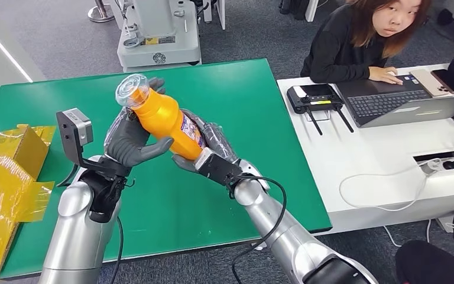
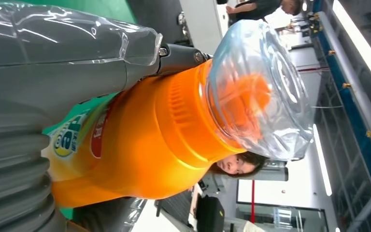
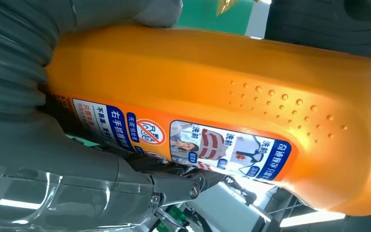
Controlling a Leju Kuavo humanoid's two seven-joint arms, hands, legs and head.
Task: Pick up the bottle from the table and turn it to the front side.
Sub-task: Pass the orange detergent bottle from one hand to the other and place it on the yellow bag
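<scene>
Head view: orange plastic bottle (image 1: 168, 121) held in the air above the green table (image 1: 248, 112), tilted, its clear domed cap (image 1: 132, 90) toward upper left, base toward lower right. Smooth glossy body, waisted shape, printed label on the side nearest the right hand. Left hand (image 1: 131, 142) is open beside the upper body below the cap, dark fingers held out straight. Right hand (image 1: 213, 155) cups the lower end, fingers closed against the base. Both silver arms rise from the lower edge, black cable looping off the right one. Crinkled yellow film wrap (image 1: 6, 177) lies at the table's left edge. White desk (image 1: 366, 171) beside the table carries a laptop (image 1: 402, 100) and a black controller (image 1: 314, 97); a person in black (image 1: 354, 44) sits behind it. White machine base (image 1: 158, 35) stands past the table's far edge.

Left wrist view: bottle (image 2: 145, 145) close up, ribbed orange neck ring under the transparent cap (image 2: 265, 92), an orange inner closure showing through. Green and red logo label on the body. Grey ribbed cover and clear shell of the left hand (image 2: 38, 87) press against the bottle.

Right wrist view: bottle side (image 3: 232, 82) is glossy orange with a patch of raised dots. Blue, white and orange back label (image 3: 188, 145) with small pictures, Chinese text, a red prohibition sign. Right hand (image 3: 43, 140) grips it, grey finger lying along the label edge
</scene>
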